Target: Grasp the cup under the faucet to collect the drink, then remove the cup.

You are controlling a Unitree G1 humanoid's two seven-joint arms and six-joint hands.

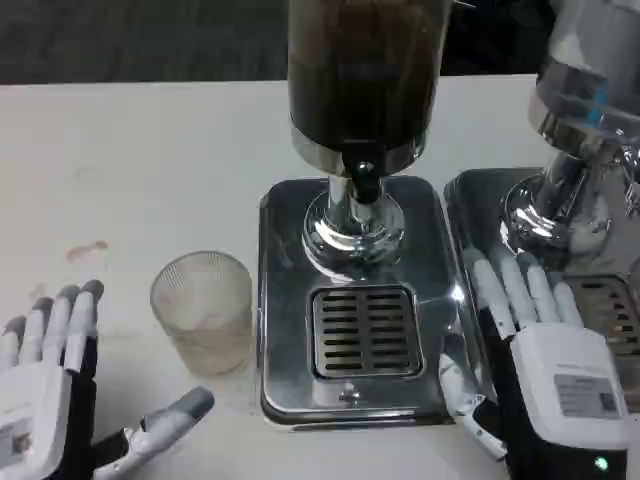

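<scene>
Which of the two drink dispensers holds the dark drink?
The middle dispenser, with the slotted drip grille on its tray, holds dark liquid. The dispenser at the right edge has a clear, pale tank.

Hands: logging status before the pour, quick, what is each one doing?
Left hand: open, holding nothing, beside the cup.
Right hand: open, holding nothing.

White-backed left hand (45, 400) and right hand (545, 350), perhaps labelled, grey fingertips.
</scene>
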